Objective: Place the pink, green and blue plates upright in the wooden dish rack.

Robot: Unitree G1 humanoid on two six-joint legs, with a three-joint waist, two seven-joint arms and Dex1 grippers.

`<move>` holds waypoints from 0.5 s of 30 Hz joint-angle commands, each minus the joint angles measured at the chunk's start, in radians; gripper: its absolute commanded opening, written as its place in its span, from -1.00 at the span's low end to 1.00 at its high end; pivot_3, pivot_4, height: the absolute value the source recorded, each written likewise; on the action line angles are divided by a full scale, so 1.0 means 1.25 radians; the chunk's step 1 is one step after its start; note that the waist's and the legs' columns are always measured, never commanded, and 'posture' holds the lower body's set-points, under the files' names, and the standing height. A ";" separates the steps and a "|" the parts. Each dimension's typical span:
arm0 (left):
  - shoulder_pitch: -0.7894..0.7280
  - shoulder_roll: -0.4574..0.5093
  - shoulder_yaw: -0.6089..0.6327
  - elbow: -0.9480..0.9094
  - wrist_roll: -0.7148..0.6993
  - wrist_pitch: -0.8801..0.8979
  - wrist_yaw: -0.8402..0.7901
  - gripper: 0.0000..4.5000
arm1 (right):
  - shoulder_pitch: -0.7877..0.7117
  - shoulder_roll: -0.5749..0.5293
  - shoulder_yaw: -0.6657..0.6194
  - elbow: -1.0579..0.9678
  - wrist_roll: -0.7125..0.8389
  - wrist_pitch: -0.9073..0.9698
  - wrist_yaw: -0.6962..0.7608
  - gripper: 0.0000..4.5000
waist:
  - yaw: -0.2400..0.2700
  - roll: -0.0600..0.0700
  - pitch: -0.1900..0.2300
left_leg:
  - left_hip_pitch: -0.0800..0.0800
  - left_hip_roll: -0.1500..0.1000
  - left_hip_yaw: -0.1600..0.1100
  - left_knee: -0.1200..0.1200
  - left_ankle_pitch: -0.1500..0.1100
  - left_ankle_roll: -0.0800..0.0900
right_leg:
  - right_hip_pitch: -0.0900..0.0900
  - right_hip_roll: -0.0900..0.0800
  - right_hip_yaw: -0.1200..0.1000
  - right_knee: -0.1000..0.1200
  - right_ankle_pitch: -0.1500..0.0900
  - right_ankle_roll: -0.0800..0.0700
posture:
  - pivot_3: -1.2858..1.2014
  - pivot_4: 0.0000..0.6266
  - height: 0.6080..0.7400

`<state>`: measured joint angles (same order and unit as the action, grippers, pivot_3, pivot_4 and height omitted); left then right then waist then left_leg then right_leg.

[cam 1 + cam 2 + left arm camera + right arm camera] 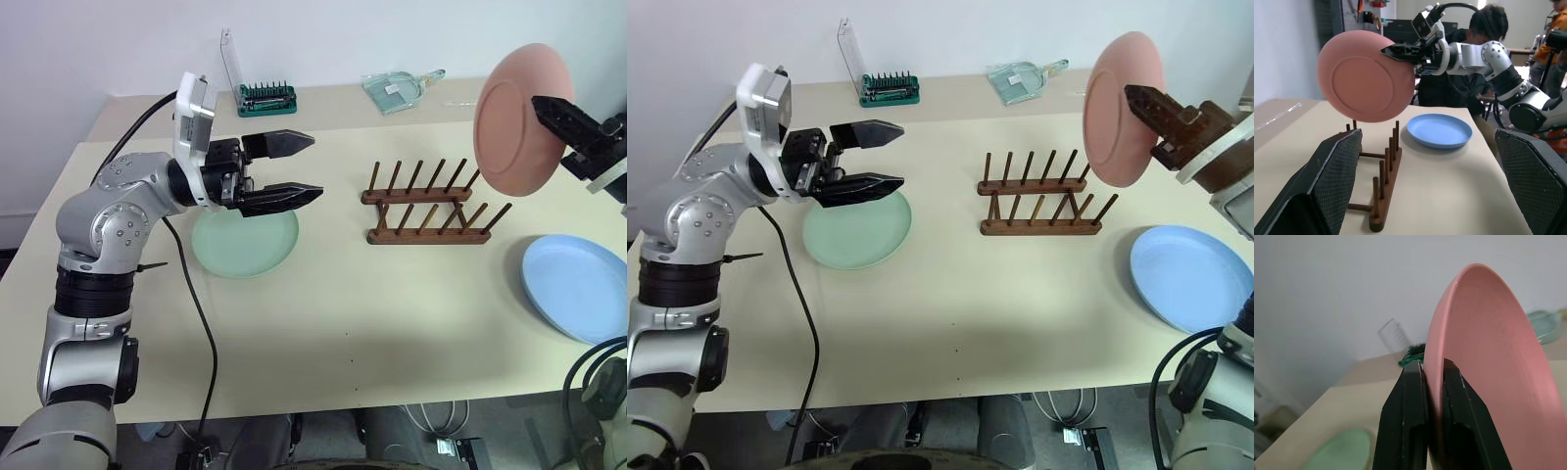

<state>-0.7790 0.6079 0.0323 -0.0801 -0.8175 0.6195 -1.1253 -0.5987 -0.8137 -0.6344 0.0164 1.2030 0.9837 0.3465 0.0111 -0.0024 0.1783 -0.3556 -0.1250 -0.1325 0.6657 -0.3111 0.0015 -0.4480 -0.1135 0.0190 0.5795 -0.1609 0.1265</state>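
salmon pink plate [519,117], round, matte

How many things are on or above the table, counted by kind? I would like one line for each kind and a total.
Plates: 3, namely the pink plate held above the table, the green plate and the blue plate lying flat
Wooden dish rack: 1
Green bit holder: 1
Clear dustpan: 1
Total: 6
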 commanded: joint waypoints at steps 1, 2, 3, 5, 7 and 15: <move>-0.008 0.005 0.027 -0.017 0.003 -0.006 0.002 0.97 | -0.008 -0.002 -0.044 0.002 0.021 -0.020 -0.006 -1.00 | 0.000 0.000 0.000 | 0.000 0.000 0.000 0.000 0.000 0.000 | 0.000 0.000 0.000 0.000 0.000 0.000 | 0.03 -0.52 1.00; -0.009 0.006 0.026 -0.016 0.007 -0.009 0.002 0.97 | -0.007 -0.003 -0.044 0.004 0.016 -0.020 -0.006 -1.00 | 0.000 0.000 0.000 | 0.000 0.000 0.000 0.000 0.000 0.000 | 0.000 0.000 0.000 0.000 0.000 0.000 | 0.03 -0.52 1.00; -0.010 0.007 0.028 -0.013 0.004 -0.004 0.003 0.97 | -0.009 0.000 -0.050 0.008 0.029 -0.013 -0.008 -1.00 | 0.000 0.000 0.000 | 0.000 0.000 0.000 0.000 0.000 0.000 | 0.000 0.000 0.000 0.000 0.000 0.000 | 0.03 -0.52 1.00; -0.013 0.007 0.029 -0.011 0.003 -0.001 0.006 0.97 | -0.006 0.004 -0.059 0.015 0.053 0.006 -0.015 -1.00 | 0.000 0.000 0.000 | 0.000 0.000 0.000 0.000 0.000 0.000 | 0.000 0.000 0.000 0.000 0.000 0.000 | 0.03 -0.52 1.00; -0.014 0.007 0.029 -0.012 0.003 0.001 0.008 0.97 | 0.005 0.005 -0.063 0.024 0.071 0.021 -0.015 -1.00 | 0.000 0.000 0.000 | 0.000 0.000 0.000 0.000 0.000 0.000 | 0.000 0.000 0.000 0.000 0.000 0.000 | 0.03 -0.52 1.00; -0.019 0.006 0.027 -0.008 0.001 0.006 0.008 0.97 | -0.018 -0.009 -0.074 0.022 0.127 0.026 -0.038 -1.00 | 0.000 0.000 0.000 | 0.000 0.000 0.000 0.000 0.000 0.000 | 0.000 0.000 0.000 0.000 0.000 0.000 | 0.03 -0.52 1.00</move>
<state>-0.7793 0.6082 0.0336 -0.0796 -0.8149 0.6282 -1.1113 -0.5934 -0.8045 -0.6949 0.0619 1.3292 1.0202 0.2999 0.0109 -0.0024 0.1782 -0.3555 -0.1250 -0.1325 0.6657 -0.3112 0.0017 -0.4479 -0.1135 0.0193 0.5795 -0.1609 0.1265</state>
